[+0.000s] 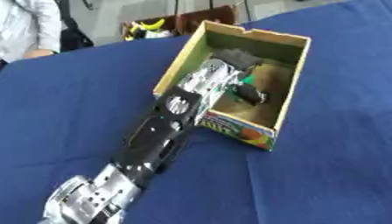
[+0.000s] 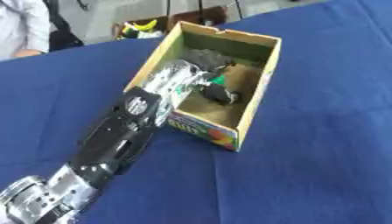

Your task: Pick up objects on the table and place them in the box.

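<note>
An open rectangular cardboard box (image 1: pixel 293 76) with plain tan walls and a colourful printed panel on its near end sits tilted on the desk (image 1: pixel 76 100), its long axis running from near to far. Inside it, a small green object (image 2: pixel 220 94) lies toward the left wall; its shape cannot be made out further. The robot's left hand (image 1: pixel 233 59), black at the fingers and silver at the wrist, reaches over the box's left wall into the interior, with the fingers (image 2: pixel 205 56) pointing toward the far end. They lie close to the green object, but whether they are curled around it or spread apart cannot be told.

The left arm stretches from the near left corner diagonally up to the box, black casing over silver joints. The desk is covered by a deep blue cloth that fills nearly the whole view. Beyond its far edge stands a brown open crate (image 1: pixel 195 19) holding yellow and dark items, and a person in a white sleeve (image 1: pixel 30 26) stands at the far left.
</note>
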Tool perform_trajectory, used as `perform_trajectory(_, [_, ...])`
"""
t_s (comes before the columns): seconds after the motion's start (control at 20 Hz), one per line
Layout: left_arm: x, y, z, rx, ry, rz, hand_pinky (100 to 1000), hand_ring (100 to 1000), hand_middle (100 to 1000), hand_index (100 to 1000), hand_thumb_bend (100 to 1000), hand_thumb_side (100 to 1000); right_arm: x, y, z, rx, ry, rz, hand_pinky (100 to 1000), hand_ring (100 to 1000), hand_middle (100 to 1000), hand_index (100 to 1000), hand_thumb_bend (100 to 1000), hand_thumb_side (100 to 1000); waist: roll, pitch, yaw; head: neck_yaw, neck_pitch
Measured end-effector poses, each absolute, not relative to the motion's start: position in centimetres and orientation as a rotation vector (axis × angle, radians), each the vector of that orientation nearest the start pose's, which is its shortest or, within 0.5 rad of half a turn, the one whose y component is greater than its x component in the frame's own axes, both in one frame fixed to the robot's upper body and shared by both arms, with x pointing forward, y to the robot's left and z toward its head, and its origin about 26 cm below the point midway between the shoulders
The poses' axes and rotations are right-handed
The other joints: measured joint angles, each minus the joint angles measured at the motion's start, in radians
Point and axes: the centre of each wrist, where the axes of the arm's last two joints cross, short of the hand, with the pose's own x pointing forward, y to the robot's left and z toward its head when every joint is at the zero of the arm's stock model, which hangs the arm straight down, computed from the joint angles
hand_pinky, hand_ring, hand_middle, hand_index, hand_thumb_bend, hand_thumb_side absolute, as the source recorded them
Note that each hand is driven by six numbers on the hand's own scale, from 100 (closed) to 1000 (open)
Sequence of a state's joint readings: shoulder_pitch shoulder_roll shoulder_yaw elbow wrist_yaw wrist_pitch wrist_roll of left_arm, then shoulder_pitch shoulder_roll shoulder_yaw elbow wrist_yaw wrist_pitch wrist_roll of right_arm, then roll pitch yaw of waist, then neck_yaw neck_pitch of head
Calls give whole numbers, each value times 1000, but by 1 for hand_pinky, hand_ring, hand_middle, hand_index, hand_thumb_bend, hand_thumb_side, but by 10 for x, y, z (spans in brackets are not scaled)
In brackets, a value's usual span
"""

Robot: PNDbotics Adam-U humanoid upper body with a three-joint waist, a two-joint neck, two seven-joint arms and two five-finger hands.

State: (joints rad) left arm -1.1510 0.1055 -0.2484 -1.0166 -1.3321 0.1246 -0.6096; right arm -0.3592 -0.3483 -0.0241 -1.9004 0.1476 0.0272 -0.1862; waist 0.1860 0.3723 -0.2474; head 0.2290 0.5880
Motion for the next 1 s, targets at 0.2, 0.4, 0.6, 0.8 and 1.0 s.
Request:
perform_trajectory(0.2, [456,82,265,1114,-1309,-1642,718,877,910,1000,728,999,319,-271,198,-479,-2240,236,875,900,755,898,100,1000,-3,0,12,-11,6])
perform_trajectory(0.4, [448,104,307,1185,-1472,-1567,669,835,861,994,814,1000,318,-274,195,-489,-2227,225,874,900,755,898,100,1000,-6,-9,32,-38,18])
perform_trajectory(0.6, [436,137,350,1265,-1654,-1439,642,809,835,976,769,1000,317,-277,192,-498,-2218,215,874,900,755,898,100,1000,-12,-20,53,-59,30])
perform_trajectory(0.8, [417,166,376,1320,-1828,-1297,609,783,812,964,755,1000,316,-278,191,-504,-2212,208,874,900,756,898,100,1000,-25,-22,71,-71,39])
perform_trajectory(1.0, [399,189,387,1339,-1969,-1143,544,727,760,936,724,1000,316,-281,189,-516,-2205,195,873,900,756,898,100,1000,-40,-32,92,-78,54])
